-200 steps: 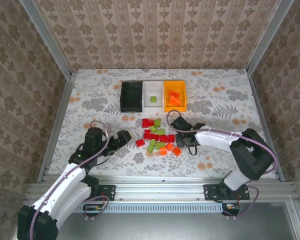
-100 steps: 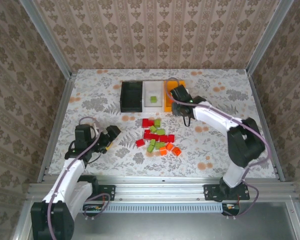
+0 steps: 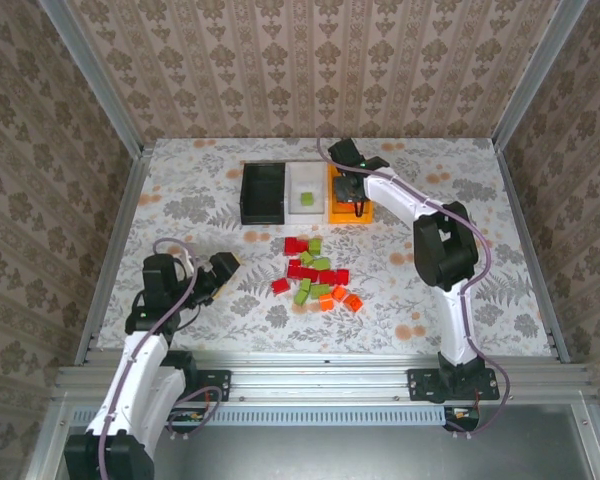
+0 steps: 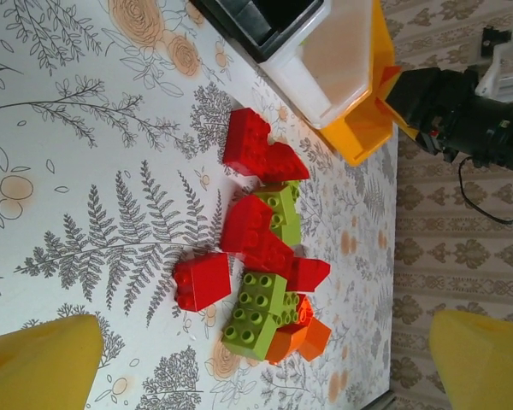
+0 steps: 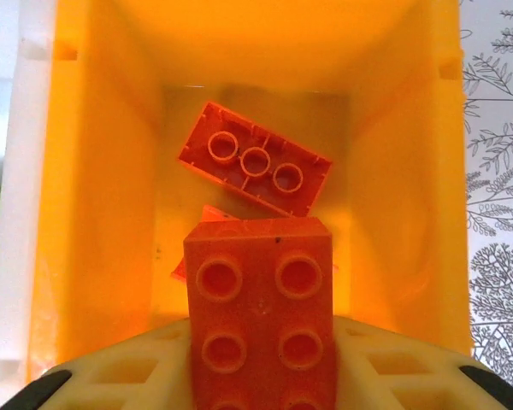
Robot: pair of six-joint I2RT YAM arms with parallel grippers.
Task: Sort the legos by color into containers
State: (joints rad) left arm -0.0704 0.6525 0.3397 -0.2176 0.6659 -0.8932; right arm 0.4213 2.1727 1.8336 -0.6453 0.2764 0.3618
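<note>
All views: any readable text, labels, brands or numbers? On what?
None readable.
Orange brick: the studs look plain; any embossing is too small to tell.
Black bin, white bin, orange-yellow bin: no labels visible.
Wallpaper and table: patterns only, no writing.

Floral table (image 3: 450,210) bearing three joined bins (image 3: 306,180) and loose legos (image 3: 310,273)
</note>
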